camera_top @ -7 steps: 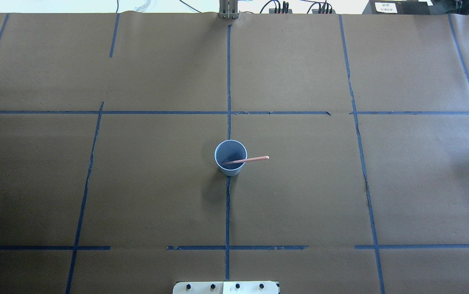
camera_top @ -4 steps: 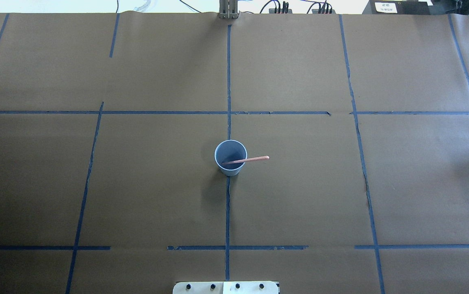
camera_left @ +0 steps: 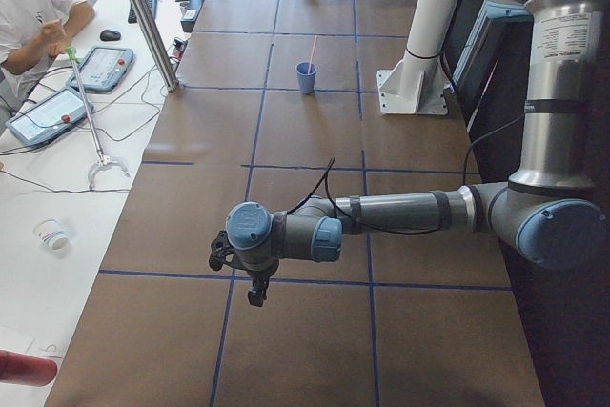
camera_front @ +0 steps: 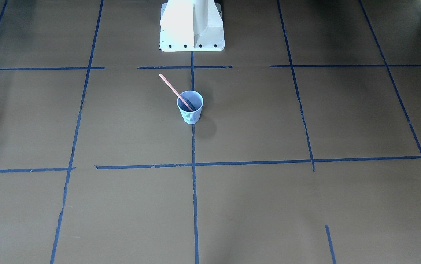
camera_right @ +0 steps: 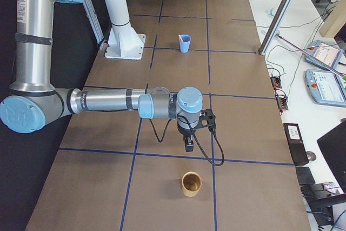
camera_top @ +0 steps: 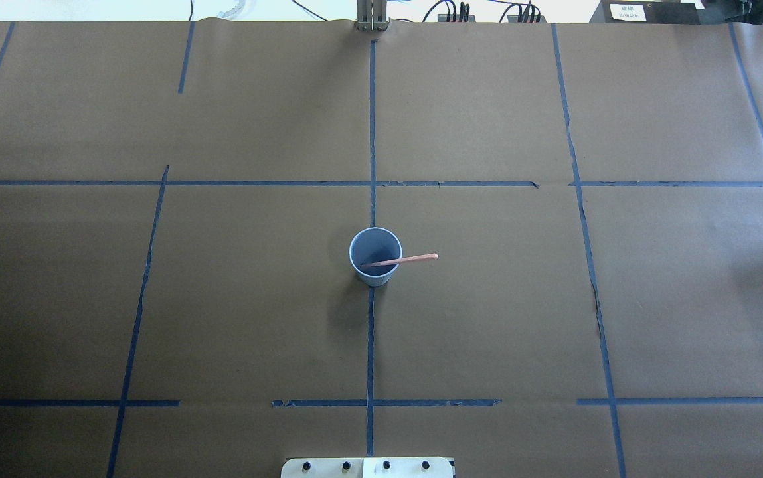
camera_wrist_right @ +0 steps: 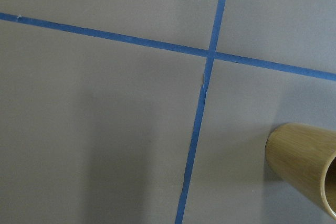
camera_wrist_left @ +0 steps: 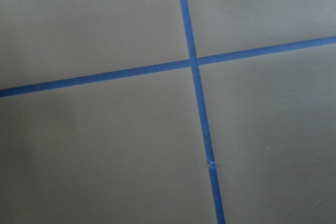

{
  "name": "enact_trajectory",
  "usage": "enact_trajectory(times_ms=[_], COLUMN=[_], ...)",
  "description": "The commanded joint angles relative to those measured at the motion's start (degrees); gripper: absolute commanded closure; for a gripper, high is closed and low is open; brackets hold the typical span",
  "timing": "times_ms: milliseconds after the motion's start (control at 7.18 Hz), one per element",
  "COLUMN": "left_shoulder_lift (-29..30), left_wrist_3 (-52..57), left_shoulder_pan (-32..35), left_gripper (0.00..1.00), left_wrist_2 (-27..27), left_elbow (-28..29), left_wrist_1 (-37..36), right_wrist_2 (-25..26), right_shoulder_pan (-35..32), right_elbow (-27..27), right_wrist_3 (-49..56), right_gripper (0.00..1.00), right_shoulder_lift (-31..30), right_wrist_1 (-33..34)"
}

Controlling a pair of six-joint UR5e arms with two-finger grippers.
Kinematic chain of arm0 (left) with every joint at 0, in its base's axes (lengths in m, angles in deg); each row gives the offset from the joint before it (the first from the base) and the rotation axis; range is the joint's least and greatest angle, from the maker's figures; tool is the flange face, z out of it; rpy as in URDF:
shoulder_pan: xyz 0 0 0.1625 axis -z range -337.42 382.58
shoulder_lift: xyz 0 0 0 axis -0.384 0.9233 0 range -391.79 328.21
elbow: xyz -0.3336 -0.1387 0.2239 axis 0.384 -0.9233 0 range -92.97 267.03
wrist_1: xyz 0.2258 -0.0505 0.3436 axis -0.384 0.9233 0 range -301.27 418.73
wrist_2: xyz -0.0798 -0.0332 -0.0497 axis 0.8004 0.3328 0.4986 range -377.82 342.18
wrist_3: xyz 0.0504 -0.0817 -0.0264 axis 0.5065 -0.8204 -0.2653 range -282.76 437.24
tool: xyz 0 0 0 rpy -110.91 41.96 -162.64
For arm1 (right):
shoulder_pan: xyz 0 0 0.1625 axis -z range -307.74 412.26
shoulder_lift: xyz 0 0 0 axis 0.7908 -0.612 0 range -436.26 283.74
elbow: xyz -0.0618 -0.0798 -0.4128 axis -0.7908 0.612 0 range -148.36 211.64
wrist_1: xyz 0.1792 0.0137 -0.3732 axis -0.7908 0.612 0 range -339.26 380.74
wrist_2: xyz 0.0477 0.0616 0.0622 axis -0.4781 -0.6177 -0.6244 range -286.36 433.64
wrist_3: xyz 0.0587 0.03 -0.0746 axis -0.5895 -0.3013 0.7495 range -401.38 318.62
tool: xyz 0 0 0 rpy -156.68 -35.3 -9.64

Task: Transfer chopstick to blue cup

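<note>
Silver-grey arm tubes (camera_left: 400, 212), pale-blue joint caps (camera_left: 250, 226), black cables (camera_left: 329, 173).

No wording can be read anywhere. A white label (camera_top: 627, 11) on a dark box (camera_top: 680, 13) at the table's far edge carries print too small to make out. Pale stickers on the left arm (camera_left: 557, 40) and the right arm (camera_right: 21, 9) show lines of fine print, also illegible.

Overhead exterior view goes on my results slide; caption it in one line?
Chopstick leaning in the upright blue cup, mid-table on taped brown paper; no arms in view.
</note>
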Motion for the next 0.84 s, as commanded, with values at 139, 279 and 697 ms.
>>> enact_trajectory(times_ms=[139, 279, 697], left_shoulder_lift=[0.1, 0.0, -3.1], left_wrist_3=[-0.1, -0.1, 0.1], left_shoulder_pan=[0.0, -0.1, -0.1], left_gripper=[0.0, 0.0, 0.0], left_wrist_2=[-0.4, -0.6, -0.5], left_elbow=[-0.4, 0.8, 1.0], left_wrist_1=[6.5, 6.5, 6.5], right_wrist_2=[0.0, 0.2, -0.8], right_shoulder_pan=[0.3, 0.0, -1.2], right_elbow=[-0.3, -0.1, -1.9], right_wrist_3=[-0.7, -0.7, -1.8], right_gripper=[0.0, 0.0, 0.0], right_shoulder_lift=[-0.3, 1.1, 0.4], right_wrist_1=[-0.4, -0.3, 0.3])
